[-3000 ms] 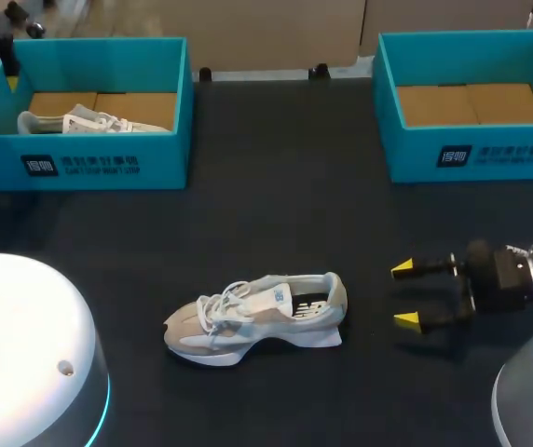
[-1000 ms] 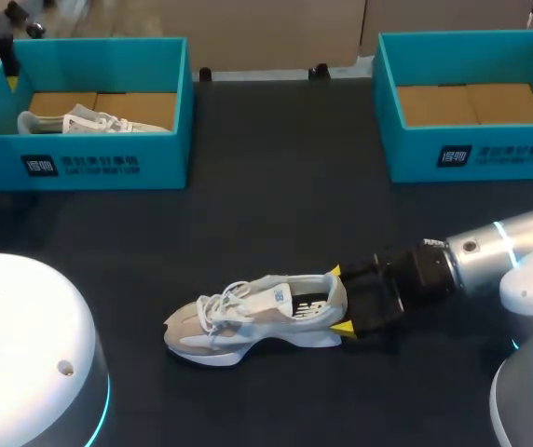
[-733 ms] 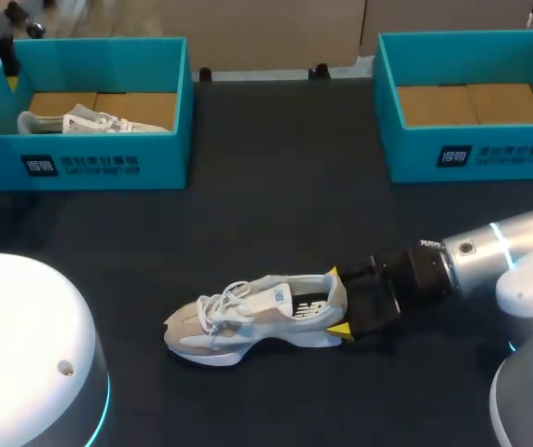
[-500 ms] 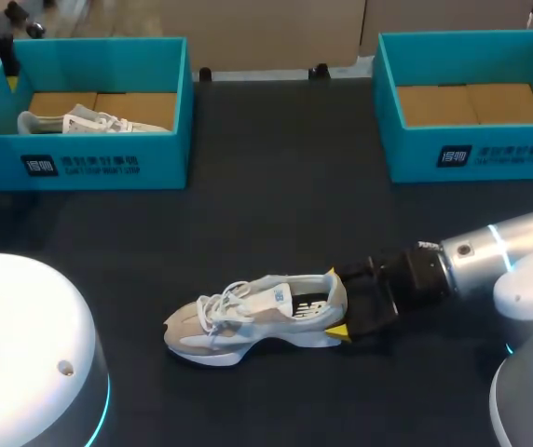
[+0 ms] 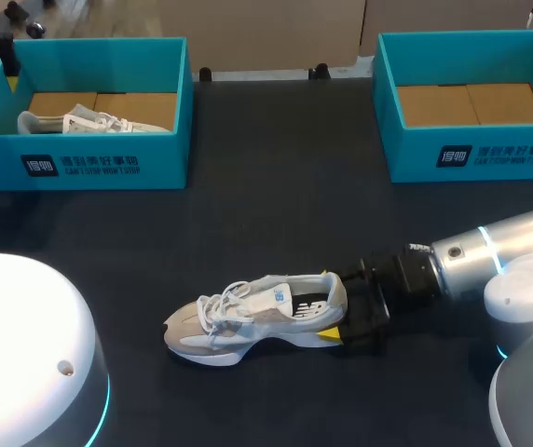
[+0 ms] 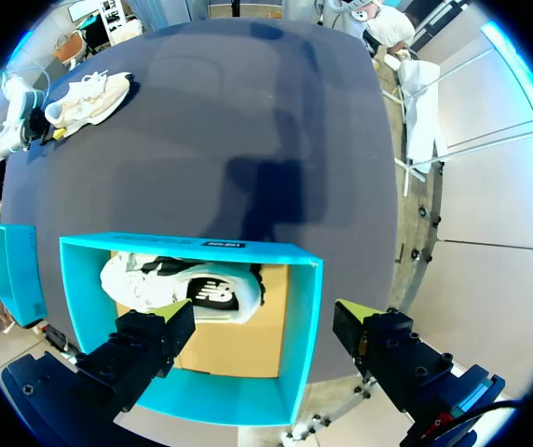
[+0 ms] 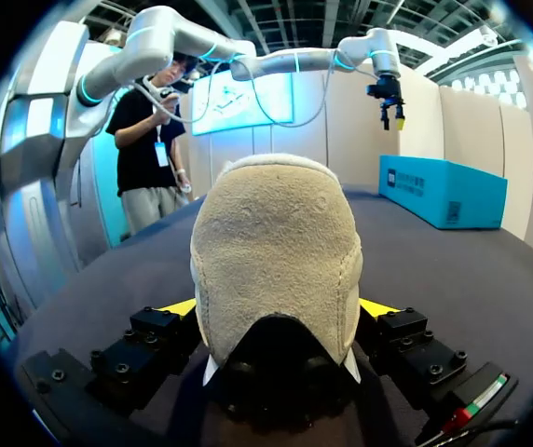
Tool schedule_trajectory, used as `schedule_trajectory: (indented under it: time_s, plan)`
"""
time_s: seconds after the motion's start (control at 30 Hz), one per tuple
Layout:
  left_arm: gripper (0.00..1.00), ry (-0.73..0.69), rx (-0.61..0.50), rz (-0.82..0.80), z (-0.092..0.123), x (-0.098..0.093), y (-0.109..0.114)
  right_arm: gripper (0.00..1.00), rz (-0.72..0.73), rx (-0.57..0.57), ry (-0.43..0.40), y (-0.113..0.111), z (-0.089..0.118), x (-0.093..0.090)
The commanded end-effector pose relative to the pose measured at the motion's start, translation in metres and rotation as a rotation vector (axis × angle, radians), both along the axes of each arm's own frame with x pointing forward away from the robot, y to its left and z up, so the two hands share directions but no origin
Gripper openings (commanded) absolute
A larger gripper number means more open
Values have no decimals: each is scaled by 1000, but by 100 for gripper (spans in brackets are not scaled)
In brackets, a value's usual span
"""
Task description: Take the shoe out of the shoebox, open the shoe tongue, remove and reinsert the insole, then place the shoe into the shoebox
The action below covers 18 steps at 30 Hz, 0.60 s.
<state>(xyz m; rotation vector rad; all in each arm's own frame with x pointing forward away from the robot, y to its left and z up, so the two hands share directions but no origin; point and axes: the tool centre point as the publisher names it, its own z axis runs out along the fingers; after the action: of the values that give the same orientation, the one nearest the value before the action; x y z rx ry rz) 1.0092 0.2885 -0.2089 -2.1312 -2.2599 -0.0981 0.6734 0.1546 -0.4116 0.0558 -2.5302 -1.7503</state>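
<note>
Head view: the shoe (image 5: 257, 317) stands on its sole at the near middle of the table (image 5: 276, 186), toe pointing left. The right gripper (image 5: 335, 305) seems clamped on its heel. The left gripper (image 6: 265, 317) hangs, fingers wide apart, above the far-left shoebox (image 6: 306, 326).

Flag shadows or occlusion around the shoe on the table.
Head view: shoe evenly lit, heel hides one right gripper tip. Right wrist view: heel blocks the table ahead. Left wrist view: shadow on table beyond the shoebox, clear of the shoe.
</note>
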Motion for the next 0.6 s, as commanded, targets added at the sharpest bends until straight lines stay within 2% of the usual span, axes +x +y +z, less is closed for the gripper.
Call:
schedule_trajectory:
  time_s: [0.03,0.53,0.57,0.6]
  plan:
    - [100,-3,2,-1,0,-2,0,100,2,-7,0,7,-2,1]
    - [100,-3,2,-1,0,-2,0,100,6,-2,-15,14,-3,0]
    - [100,-3,2,-1,0,-2,0,79,5,-3,-17,14,-3,0]
    - [100,-3,2,-1,0,-2,0,40,3,-3,-18,14,-3,0]
